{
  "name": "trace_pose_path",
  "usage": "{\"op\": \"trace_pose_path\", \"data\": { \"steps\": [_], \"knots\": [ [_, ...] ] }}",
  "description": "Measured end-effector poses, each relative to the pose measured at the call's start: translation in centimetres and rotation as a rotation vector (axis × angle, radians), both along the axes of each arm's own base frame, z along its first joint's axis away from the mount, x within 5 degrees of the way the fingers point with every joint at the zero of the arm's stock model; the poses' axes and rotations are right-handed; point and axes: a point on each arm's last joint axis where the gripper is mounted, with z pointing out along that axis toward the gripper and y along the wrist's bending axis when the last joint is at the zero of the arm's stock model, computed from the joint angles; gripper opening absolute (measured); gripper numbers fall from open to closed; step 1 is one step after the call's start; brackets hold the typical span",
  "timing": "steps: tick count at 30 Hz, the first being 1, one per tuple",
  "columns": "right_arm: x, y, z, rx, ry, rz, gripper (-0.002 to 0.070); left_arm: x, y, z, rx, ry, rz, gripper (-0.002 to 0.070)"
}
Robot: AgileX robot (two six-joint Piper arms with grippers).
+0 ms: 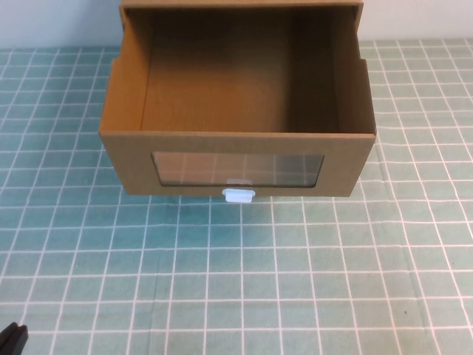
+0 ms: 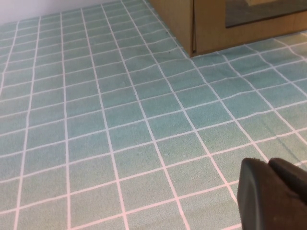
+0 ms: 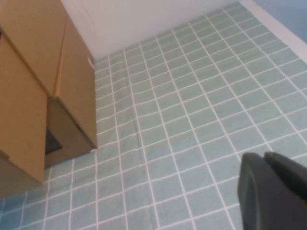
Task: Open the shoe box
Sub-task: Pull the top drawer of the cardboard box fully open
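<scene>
The brown cardboard shoe box stands at the back middle of the table. Its drawer is slid out toward me and its inside shows, with nothing in it. The drawer front has a clear window and a small white pull tab at its lower edge. My left gripper is shut on nothing, low over the mat at the near left corner, far from the box. My right gripper is also shut and empty, off to the right of the box, outside the high view.
A teal mat with a white grid covers the table. A pale wall runs behind the box.
</scene>
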Motion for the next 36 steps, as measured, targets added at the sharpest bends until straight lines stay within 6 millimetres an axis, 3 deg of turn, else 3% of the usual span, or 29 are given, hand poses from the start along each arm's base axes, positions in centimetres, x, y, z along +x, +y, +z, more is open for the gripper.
{"op": "trace_pose_path", "data": {
  "steps": [7,10,16,24,36],
  "knots": [
    [1.0,1.4,-3.9,-0.142,-0.208,0.129,-0.0013,0.0,0.0,0.0,0.000,0.000,0.000,-0.0004],
    [1.4,1.7,-6.7,-0.229,-0.275,0.145,-0.0013,0.0,0.0,0.0,0.000,0.000,0.000,-0.0003],
    [2.4,2.2,-12.4,-0.336,-0.206,0.183,-0.0013,0.0,0.0,0.0,0.000,0.000,0.000,-0.0003],
    [2.2,1.8,-13.8,-0.354,-0.058,0.167,-0.0013,0.0,0.0,0.0,0.000,0.000,0.000,-0.0004],
    [2.1,2.5,-14.0,-0.487,-0.053,0.290,-0.0013,0.0,0.0,0.0,0.000,0.000,0.000,-0.0004]
  ]
}}
